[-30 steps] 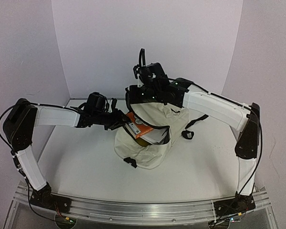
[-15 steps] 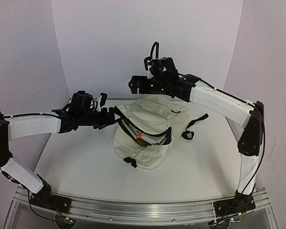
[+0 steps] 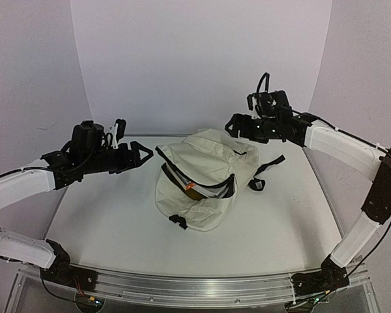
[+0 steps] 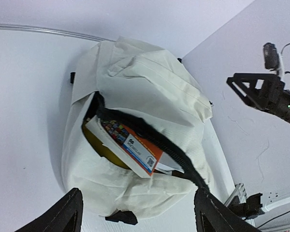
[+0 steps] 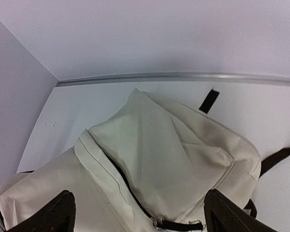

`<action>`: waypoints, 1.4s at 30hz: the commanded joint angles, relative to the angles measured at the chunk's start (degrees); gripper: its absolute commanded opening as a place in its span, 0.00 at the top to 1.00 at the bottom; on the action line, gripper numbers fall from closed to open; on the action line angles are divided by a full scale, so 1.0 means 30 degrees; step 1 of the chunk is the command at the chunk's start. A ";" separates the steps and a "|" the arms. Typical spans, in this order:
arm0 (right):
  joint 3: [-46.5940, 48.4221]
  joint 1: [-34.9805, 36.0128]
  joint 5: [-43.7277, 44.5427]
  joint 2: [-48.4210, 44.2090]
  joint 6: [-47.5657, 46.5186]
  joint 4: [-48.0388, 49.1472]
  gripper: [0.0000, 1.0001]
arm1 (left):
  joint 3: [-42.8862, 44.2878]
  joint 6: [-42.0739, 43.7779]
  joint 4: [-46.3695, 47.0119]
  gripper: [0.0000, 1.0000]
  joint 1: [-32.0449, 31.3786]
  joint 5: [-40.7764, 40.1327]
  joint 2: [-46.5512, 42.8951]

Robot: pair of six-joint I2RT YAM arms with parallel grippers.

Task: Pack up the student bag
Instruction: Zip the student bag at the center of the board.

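As both arms hang clear of it, the bag (image 3: 205, 176) lies slumped on the table (image 3: 104, 222) between the two pincers, apart from each. It sits ahead of the left pincer (image 3: 142, 152), in line with its fingertips, and below and in front of the right pincer (image 3: 229, 125). Each pincer is spread wide and has hold of nothing.

The bag is soft cream cloth, creased and sagging, with a black zipper (image 4: 150, 133) curving round a gaping mouth. A book (image 4: 128, 145) with a white and orange edge pokes from that mouth, over something yellow.

Its long axis runs from the near end, where a black clip (image 3: 177, 220) shows, away toward the right pincer. The mouth faces the left pincer. A black strap (image 3: 268, 164) trails out under the right arm.

The book's edge carries a small square code and coloured print, too small to read.
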 commanded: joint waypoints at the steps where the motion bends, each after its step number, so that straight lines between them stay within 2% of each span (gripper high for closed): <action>1: -0.2405 0.0051 -0.2713 -0.1636 0.1470 0.0231 0.18 | 0.2031 0.0948 -0.0178 0.21 -0.0684 0.1691 0.1336; 6: -0.5387 0.0091 -0.4719 -0.3875 0.3988 0.0956 0.35 | 0.2918 -0.0214 0.1315 0.17 -0.0906 0.3921 0.3335; 10: -0.8085 0.0311 -0.6223 -0.5018 0.6184 0.2203 0.47 | 0.3057 -0.0594 0.2060 0.16 -0.0938 0.4237 0.4186; 15: -0.9826 0.1075 -0.6715 -0.5672 0.8045 0.3253 0.57 | 0.2985 -0.1117 0.3149 0.18 -0.0953 0.4398 0.4538; 23: -1.0439 0.2134 -0.5327 -0.5262 0.9039 0.3406 0.67 | 0.2982 -0.1890 0.4198 0.42 -0.0938 0.4151 0.5120; 32: -1.0532 0.2767 -0.3590 -0.4399 0.9785 0.3532 0.68 | 0.2672 -0.2266 0.4696 0.68 -0.0938 0.4012 0.5017; 36: -1.0567 0.3053 -0.3124 -0.4134 1.0010 0.3538 0.69 | 0.2644 -0.2376 0.4843 0.76 -0.0924 0.4038 0.5129; 42: -1.0474 0.3429 -0.2094 -0.3466 1.0363 0.3558 0.69 | 0.2655 -0.2418 0.5016 0.93 -0.0938 0.4129 0.5224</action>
